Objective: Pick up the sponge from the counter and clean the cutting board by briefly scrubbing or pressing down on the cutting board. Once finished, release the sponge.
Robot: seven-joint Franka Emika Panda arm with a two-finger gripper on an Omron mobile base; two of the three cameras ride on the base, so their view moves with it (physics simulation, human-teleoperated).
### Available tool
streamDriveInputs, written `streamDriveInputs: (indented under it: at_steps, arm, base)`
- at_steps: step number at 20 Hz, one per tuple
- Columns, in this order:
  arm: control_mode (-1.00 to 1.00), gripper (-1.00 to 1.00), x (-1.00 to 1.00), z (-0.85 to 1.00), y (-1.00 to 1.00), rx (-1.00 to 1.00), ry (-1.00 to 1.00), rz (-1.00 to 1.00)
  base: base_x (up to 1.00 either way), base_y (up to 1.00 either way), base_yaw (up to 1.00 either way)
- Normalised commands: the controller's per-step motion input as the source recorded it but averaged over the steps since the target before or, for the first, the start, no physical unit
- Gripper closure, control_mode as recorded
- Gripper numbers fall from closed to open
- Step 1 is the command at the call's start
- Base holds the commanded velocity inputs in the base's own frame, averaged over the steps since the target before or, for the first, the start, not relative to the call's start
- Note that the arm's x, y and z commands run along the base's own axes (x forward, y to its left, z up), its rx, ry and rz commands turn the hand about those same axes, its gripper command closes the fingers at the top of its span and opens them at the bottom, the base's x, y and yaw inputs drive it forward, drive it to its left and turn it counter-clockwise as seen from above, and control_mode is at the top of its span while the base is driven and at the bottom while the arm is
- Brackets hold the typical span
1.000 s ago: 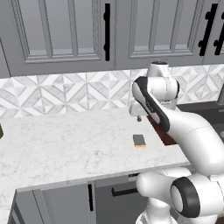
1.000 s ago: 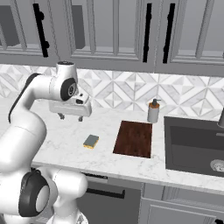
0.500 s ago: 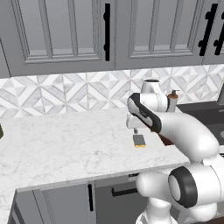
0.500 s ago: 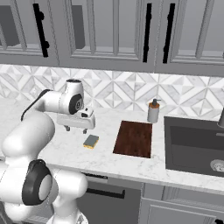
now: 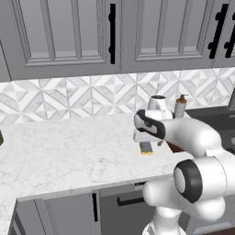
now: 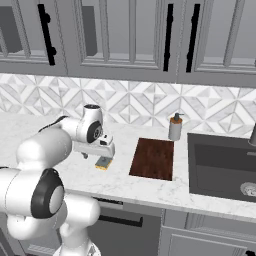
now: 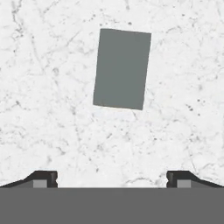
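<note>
The sponge point(image 7: 122, 68) lies flat on the white marble counter point(image 7: 52, 122), grey top up, alone on the stone. From the base views the sponge point(image 5: 146, 148) point(image 6: 103, 162) shows its yellow underside at the edge. My gripper point(image 7: 111, 179) hangs low just above it, open, with the fingertips point(image 7: 43, 178) spread wide and nothing between them. In the hand view the sponge sits ahead of the fingertips, not between them. My gripper point(image 6: 100, 156) points straight down. The reddish-brown cutting board point(image 6: 153, 158) lies to the right of the sponge; the cutting board point(image 5: 173, 147) is mostly hidden by my arm in the left base view.
A soap dispenser point(image 6: 175, 127) stands behind the board near the tiled backsplash point(image 6: 130, 105). A dark sink point(image 6: 222, 165) lies right of the board. The counter's front edge point(image 6: 150, 192) is close to the sponge. Cabinets hang above.
My hand has come down from well above the counter to just over the sponge, and the arm has folded lower. Sponge and board have not moved.
</note>
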Motion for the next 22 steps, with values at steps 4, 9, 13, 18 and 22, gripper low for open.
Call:
streamDriveInputs:
  at_steps: [4,9,13,18,22]
  arm:
    - [-1.00,-1.00,0.25,-0.45,-0.05,-0.01,0.00,-0.04]
    - [-1.00,-1.00,0.33,-0.26,0.00,-0.04,0.00,-0.03]
    - [-1.00,-1.00,0.28,-0.18,0.00,-0.03,0.00,-0.01]
    - [-1.00,-1.00,0.15,-0.19,0.00,0.00,0.00,0.00]
    - [-1.00,-1.00,0.13,-0.21,0.00,0.00,0.00,0.00]
  base:
    - [0.00,0.00,0.00]
    - [0.00,0.00,0.00]
    - [0.00,0.00,0.00]
    - [0.00,0.00,0.00]
    - [0.00,0.00,0.00]
